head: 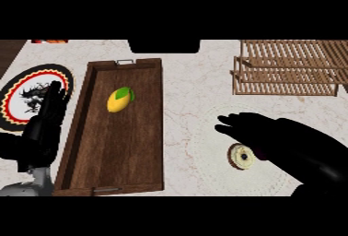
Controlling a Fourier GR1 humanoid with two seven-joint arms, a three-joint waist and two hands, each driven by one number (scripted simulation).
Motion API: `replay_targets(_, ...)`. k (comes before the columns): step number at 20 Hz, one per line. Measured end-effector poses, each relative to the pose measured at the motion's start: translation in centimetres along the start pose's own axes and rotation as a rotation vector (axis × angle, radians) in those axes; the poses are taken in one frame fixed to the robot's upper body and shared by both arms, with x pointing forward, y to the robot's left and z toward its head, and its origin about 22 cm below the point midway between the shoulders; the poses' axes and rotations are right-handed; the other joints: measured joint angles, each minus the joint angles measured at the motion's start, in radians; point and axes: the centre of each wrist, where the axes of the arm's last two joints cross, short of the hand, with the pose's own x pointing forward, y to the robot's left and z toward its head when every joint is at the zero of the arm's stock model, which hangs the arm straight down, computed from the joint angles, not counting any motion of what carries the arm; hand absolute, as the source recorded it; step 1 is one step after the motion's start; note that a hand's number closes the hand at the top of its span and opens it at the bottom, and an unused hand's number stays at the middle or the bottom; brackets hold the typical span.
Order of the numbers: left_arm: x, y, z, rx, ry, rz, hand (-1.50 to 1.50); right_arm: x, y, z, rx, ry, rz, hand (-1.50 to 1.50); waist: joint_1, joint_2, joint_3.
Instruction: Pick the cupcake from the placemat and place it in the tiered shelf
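Cupcake (242, 156), round, cream-topped with dark rim, lay on the pale round placemat (224, 120) on the marbled worktop (190, 92). Right robot hand (272, 136), black, hovered over it, fingers spread. Slatted wooden tiered shelf (289, 69) stood well apart.

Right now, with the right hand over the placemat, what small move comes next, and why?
Probably lower the right hand onto the cupcake and curl the fingers round it: the hand hovers just above, fingers straight, cupcake not yet grasped, and the tiered shelf waits beyond.
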Motion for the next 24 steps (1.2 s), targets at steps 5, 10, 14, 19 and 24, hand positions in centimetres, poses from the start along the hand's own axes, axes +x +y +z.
replay_targets(5,0.0,-0.6,0.1,0.000,-0.001,0.005,0.00,0.9,2.0,-1.5,0.001,0.106,0.124,-1.50,0.004,0.002,0.000)
replay_targets(10,0.2,-0.6,-0.2,-0.004,0.001,0.002,0.00,0.3,3.5,-2.4,0.025,0.212,0.227,-1.50,0.003,0.003,0.001)
replay_targets(14,0.8,-0.8,-0.4,-0.004,0.002,0.001,0.00,-0.5,4.4,-3.0,0.015,0.229,0.216,-1.50,0.002,0.003,0.001)
replay_targets(19,0.5,-0.6,-0.3,-0.005,-0.001,0.002,0.00,-2.6,6.1,-3.9,0.018,0.230,0.210,-1.50,0.003,0.003,0.001)
replay_targets(24,0.4,-0.6,0.1,-0.008,0.000,0.002,0.00,-4.4,7.0,-5.0,0.039,0.236,0.213,-1.50,0.003,0.004,0.001)
